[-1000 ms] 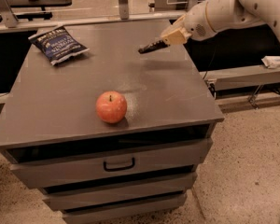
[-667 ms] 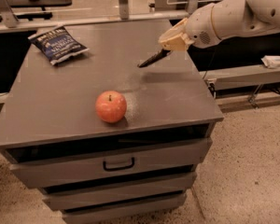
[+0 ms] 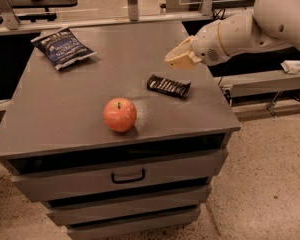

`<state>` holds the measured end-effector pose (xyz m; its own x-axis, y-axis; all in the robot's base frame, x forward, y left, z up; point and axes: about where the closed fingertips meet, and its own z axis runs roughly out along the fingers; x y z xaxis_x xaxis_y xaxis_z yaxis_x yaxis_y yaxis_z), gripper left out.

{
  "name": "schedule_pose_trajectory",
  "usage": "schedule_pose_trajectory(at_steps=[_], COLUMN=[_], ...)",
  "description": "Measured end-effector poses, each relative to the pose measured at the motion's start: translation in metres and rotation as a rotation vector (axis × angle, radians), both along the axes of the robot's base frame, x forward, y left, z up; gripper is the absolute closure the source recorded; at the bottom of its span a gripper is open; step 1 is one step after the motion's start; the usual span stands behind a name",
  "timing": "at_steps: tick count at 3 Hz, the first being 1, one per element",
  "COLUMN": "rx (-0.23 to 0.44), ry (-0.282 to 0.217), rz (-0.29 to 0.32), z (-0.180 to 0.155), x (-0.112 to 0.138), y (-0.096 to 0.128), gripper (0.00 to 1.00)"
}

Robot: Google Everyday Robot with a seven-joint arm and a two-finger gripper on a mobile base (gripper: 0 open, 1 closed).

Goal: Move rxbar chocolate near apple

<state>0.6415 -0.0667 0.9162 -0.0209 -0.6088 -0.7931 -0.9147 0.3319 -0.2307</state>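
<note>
The rxbar chocolate (image 3: 168,86), a flat dark bar with pale lettering, lies on the grey cabinet top (image 3: 80,109), right of centre. The red-orange apple (image 3: 120,114) stands near the front edge, a short way to the bar's front left, not touching it. My gripper (image 3: 178,59) hangs just above and behind the bar, at the end of the white arm (image 3: 250,29) that reaches in from the right. It is open, empty and clear of the bar.
A crinkled blue chip bag (image 3: 63,47) lies at the back left of the cabinet top. The cabinet has drawers below, with a handle (image 3: 128,176). A lower shelf (image 3: 270,79) stands to the right, with speckled floor around it.
My gripper held the bar above the right side of the top. It has since let go, and the bar now lies on the top, closer to the apple.
</note>
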Motion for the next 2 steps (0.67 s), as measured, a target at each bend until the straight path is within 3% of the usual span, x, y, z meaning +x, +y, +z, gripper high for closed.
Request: schedule_pose_trajectory(at_steps=[1, 2], rx=[0.0, -0.001], ry=[0.005, 0.05], rz=[0.002, -0.022], z=[-0.002, -0.013], x=[0.0, -0.007], y=[0.001, -0.012], gripper=[0.82, 0.59])
